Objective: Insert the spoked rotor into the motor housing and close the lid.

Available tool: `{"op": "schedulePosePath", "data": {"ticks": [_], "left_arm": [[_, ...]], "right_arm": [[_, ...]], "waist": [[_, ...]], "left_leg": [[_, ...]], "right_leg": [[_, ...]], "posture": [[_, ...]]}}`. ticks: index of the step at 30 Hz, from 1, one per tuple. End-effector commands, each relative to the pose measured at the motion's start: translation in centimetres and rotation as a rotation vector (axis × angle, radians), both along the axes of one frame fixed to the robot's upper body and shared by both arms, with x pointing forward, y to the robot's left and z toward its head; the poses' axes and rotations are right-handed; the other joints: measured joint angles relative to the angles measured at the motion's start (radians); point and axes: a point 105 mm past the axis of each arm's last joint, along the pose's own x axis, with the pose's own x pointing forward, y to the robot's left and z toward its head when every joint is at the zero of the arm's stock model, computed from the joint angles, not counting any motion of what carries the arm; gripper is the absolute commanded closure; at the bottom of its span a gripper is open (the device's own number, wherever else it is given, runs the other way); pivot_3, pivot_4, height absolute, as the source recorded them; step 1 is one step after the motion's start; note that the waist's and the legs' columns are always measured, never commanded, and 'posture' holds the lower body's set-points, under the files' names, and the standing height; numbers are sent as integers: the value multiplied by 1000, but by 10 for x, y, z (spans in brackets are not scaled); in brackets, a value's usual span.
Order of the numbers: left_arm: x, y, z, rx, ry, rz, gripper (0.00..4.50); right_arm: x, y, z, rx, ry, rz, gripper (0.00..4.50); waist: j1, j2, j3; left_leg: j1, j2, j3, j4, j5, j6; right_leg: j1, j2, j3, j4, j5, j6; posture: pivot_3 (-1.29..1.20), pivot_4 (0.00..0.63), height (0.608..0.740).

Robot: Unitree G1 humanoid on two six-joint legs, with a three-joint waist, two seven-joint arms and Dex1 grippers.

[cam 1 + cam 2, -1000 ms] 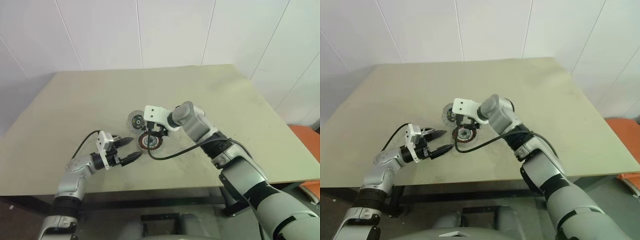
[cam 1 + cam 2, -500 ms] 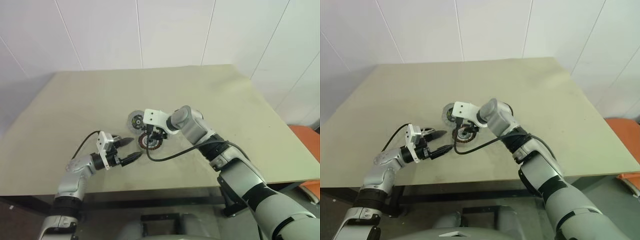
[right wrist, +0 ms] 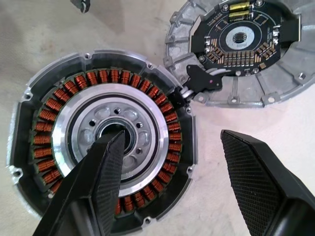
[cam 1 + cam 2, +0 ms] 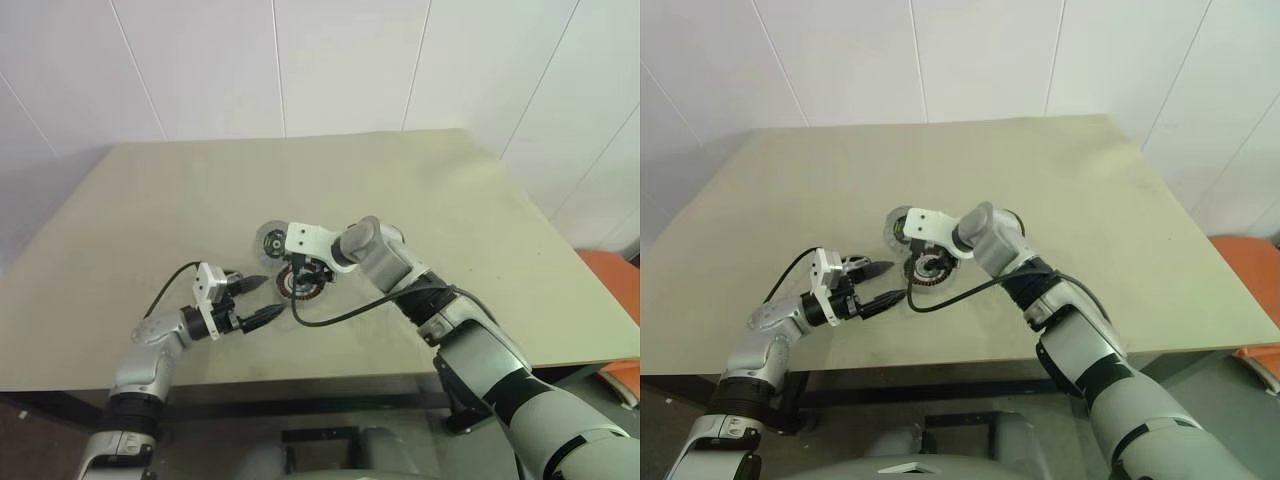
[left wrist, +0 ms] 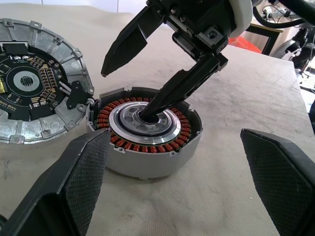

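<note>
The spoked rotor [image 5: 145,129], ringed with copper windings around a silver centre, sits inside the round grey motor housing [image 5: 152,164] on the table. Beside it the lid [image 5: 64,105], a ribbed silvery disc carrying a black circuit board, lies flat with its inside facing up. A black tab and wires join it to the housing. My right gripper [image 3: 171,137] is open and angled down over the rotor. One of its fingertips [image 5: 150,112] rests in the rotor's centre bore and the other hangs in the air beside the housing's rim. My left gripper [image 4: 268,297] is open and level just left of the housing, touching nothing.
The housing and lid sit mid-table [image 4: 450,220], towards the front. A black cable [image 4: 345,310] from my right wrist loops onto the table in front of the housing. An orange object [image 4: 612,270] stands off the table's right edge.
</note>
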Motion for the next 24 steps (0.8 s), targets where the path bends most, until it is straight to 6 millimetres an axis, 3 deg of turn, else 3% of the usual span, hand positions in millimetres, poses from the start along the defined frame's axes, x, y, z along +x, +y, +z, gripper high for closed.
{"op": "schedulePosePath", "data": {"ticks": [1,8,11,19,24], "left_arm": [[6,2,16,-2,-70,0,0],[7,2,16,-1,-73,2,0],[8,2,16,0,-74,3,0],[10,3,15,1,-76,9,0],[11,3,15,2,-77,11,0]], "right_arm": [[3,-1,-4,-41,-49,5,1250],[8,-9,-10,-83,-91,8,1250],[8,-11,-9,-72,-99,16,1814],[5,-16,-11,-50,-76,19,4462],[5,-16,-10,-29,-59,-1,4462]], "waist": [[-1,0,0],[0,-2,-1],[0,-2,-1],[3,-2,-1],[3,-2,-1]], "left_leg": [[0,0,0,0,0,0],[6,0,0,0,0,0],[9,0,-1,0,0,0],[12,0,0,0,0,0],[12,0,0,0,0,0]], "right_leg": [[0,0,0,0,0,0],[5,1,0,2,-2,3],[7,1,0,2,-2,3],[11,-1,0,1,-2,3],[11,-1,0,0,-2,3]], "posture": [[0,0,740],[0,0,740],[0,0,740],[0,0,740],[0,0,740]]}}
